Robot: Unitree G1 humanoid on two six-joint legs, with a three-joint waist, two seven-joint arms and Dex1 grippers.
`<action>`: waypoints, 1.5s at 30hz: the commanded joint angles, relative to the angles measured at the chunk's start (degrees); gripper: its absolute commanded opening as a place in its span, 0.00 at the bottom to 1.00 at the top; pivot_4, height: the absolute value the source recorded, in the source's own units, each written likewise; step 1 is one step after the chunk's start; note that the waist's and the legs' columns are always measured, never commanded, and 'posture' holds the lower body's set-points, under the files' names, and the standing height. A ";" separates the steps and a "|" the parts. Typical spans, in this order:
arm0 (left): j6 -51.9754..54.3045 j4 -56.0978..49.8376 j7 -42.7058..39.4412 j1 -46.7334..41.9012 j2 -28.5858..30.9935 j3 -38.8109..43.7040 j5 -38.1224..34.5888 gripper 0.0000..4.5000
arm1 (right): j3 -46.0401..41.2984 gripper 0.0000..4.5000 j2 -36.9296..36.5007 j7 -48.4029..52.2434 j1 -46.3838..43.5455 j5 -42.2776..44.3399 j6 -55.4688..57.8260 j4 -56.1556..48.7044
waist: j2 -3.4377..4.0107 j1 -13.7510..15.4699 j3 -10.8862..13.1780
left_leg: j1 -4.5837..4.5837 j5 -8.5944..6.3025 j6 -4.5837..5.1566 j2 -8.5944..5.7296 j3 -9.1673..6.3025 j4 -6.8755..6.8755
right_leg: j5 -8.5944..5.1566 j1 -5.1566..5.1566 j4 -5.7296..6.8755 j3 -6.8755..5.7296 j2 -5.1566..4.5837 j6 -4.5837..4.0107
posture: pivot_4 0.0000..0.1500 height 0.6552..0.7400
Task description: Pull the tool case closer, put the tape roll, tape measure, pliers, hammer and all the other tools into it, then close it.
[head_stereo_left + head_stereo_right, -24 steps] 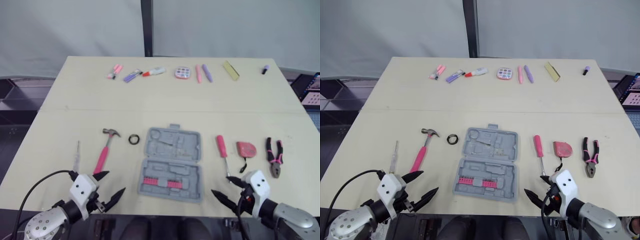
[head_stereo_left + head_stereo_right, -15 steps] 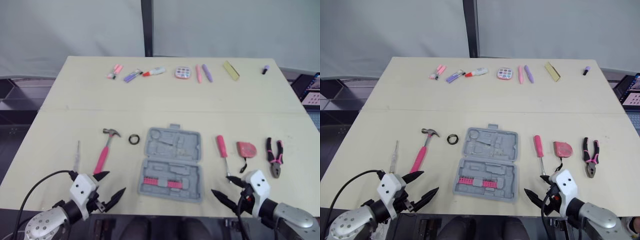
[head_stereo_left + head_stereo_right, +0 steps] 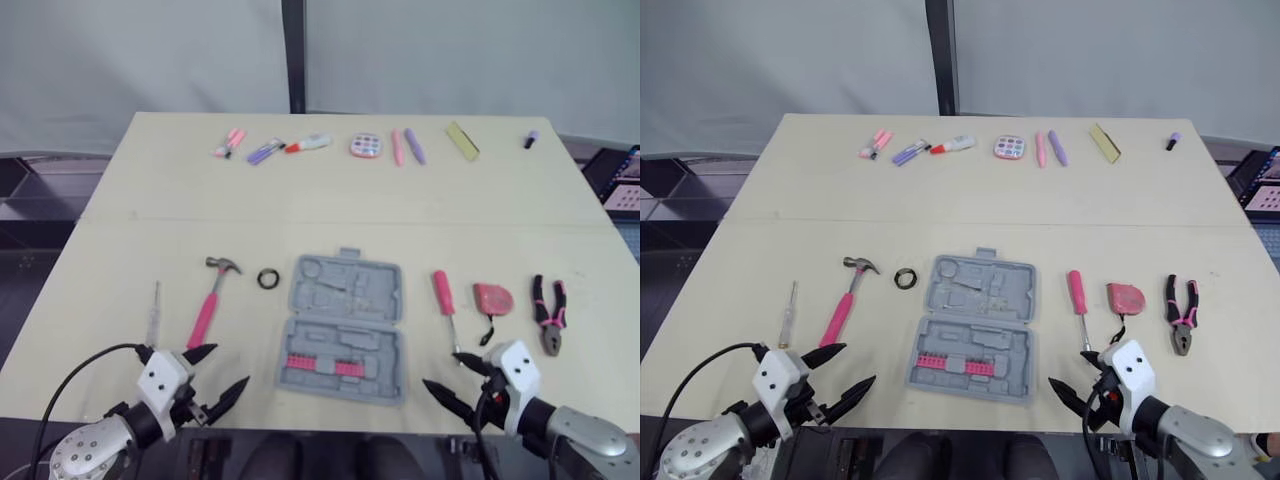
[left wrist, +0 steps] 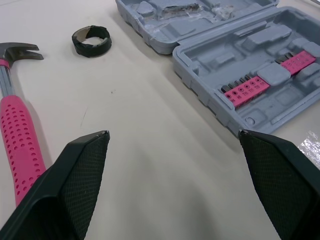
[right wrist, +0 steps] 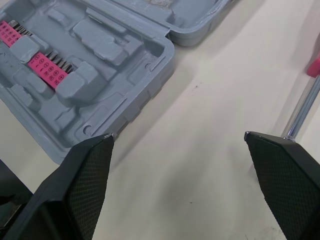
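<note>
Two empty grippers at the table's [image 3: 330, 200] near edge, left hand [image 3: 229, 365] and right hand [image 3: 443, 371] spread wide, open tool case [image 3: 345, 330] between

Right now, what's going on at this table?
Nothing is being held. The left tool and right tool hang open at the near edge of the table, either side of the open case. The hammer and tape roll lie to its left, the screwdriver, tape measure and pliers to its right, all outside it.
</note>
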 commanded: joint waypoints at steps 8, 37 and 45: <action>0.93 2.89 -6.43 -5.85 1.66 1.29 -8.14 0.98 | -0.90 0.98 -0.58 0.68 -1.92 1.24 -0.12 -1.20 | 0.00 0.03 0.00 | 0.01 0.00 0.00 0.00 0.00 0.03 | 0.00 0.00 0.03 -0.01 0.00 0.00 | 1.00 0.69; 22.16 14.69 -5.24 -37.47 7.37 -13.27 -4.63 0.00 | 5.98 0.01 -0.27 -4.76 -21.53 0.53 15.19 3.13 | 0.01 -0.25 0.01 | 0.03 0.00 0.02 -0.07 -0.03 0.08 | 0.00 -0.32 0.83 -0.07 -0.01 0.00 | 1.00 0.69; 18.62 22.31 -8.37 -41.22 7.06 -17.39 -0.59 0.00 | 9.22 0.01 0.95 -5.55 -25.36 -1.55 16.02 6.88 | 0.01 -0.25 0.01 | -0.02 0.00 0.02 -0.08 -0.03 0.09 | 0.00 -0.42 0.90 -0.11 -0.03 0.00 | 1.00 0.69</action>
